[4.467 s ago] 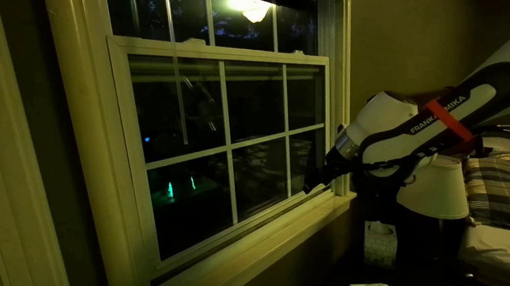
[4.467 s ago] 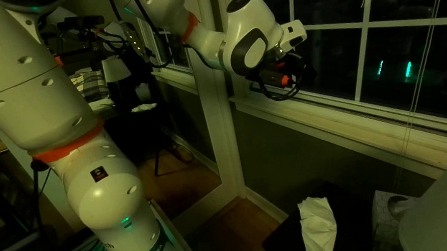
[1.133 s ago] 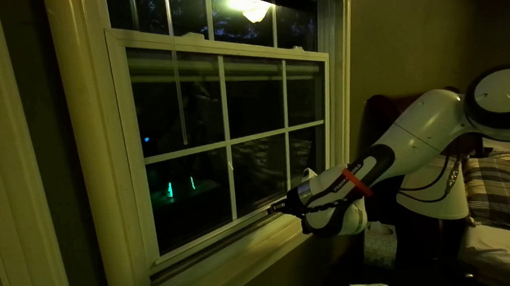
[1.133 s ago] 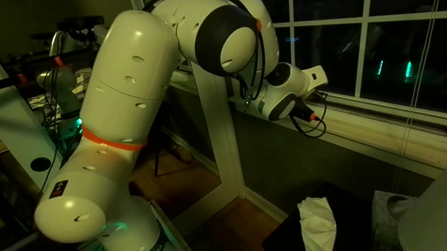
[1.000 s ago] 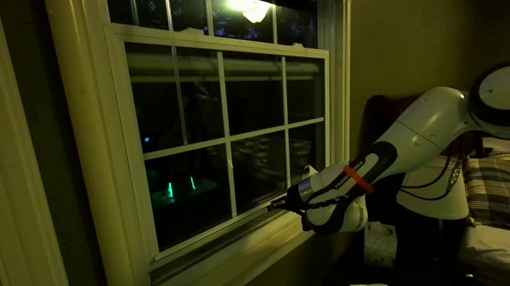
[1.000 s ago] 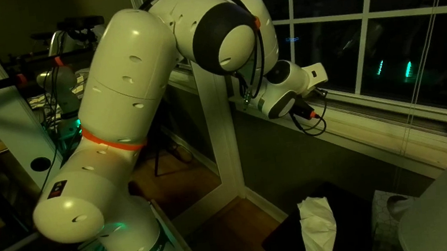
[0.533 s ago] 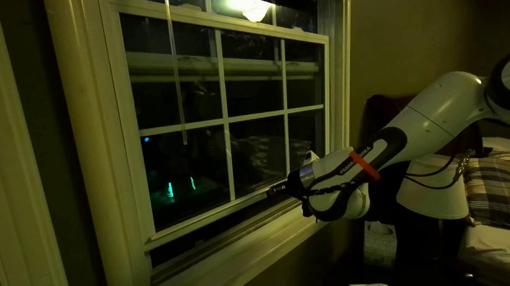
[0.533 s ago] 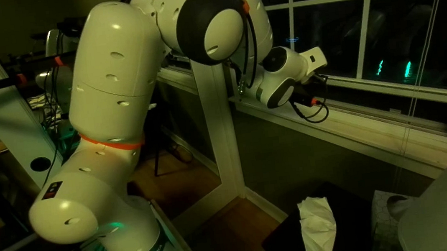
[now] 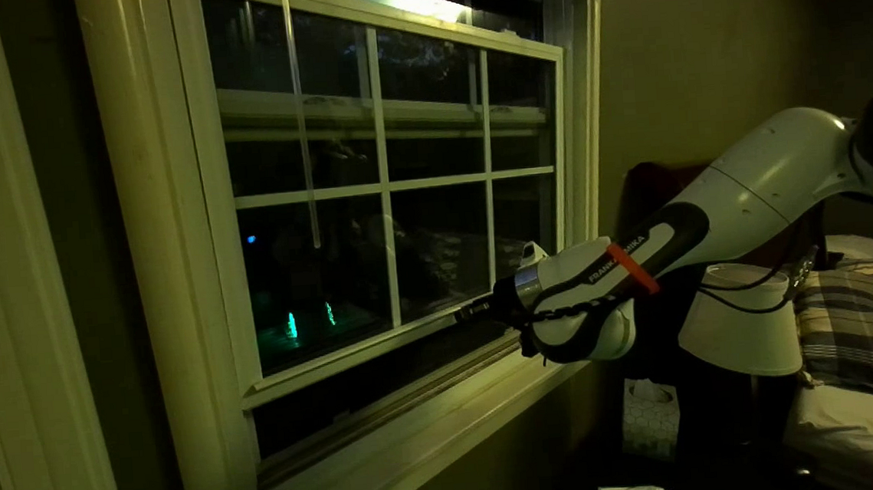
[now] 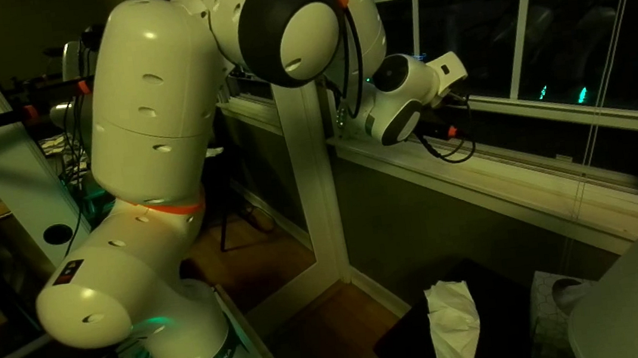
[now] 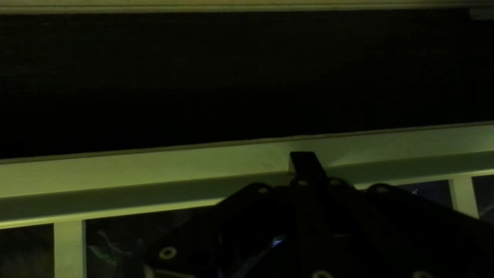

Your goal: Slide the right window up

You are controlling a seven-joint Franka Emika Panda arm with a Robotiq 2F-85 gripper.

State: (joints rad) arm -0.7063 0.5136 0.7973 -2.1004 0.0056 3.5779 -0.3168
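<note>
Presently, the large cream-white wooden six-pane window sash (image 9: 385,185) is standing partway up inside its wide cream outer frame (image 9: 150,219), its dark panes lining up three across and two high. In both exterior views, a long dark gap (image 11: 231,77) is showing between the pale bottom rail (image 11: 154,166) of the sash and the cream wooden sill (image 9: 449,421) below. The black two-fingered gripper (image 11: 303,155) is reaching that rail, and in the wrist view, where the sill is appearing at the top, its narrow tips are lying against the rail's flat face. The fingers (image 11: 311,170) are pressing together side by side, gripping nothing visible; they are meeting the rail with their ends rather than pinching it.

The white-and-black robot arm (image 10: 147,96) is bending toward the window. A thin clear rod (image 9: 305,131) is hanging in front of the sash. In an exterior view, a tapered cream lampshade (image 9: 734,332) is standing near a white hexagon-patterned tissue box (image 9: 651,422), and dark-and-tan plaid bedding (image 9: 864,315) is lying just beside the shade. A crumpled white paper sheet (image 10: 454,322) is resting on a dark tabletop (image 10: 504,302).
</note>
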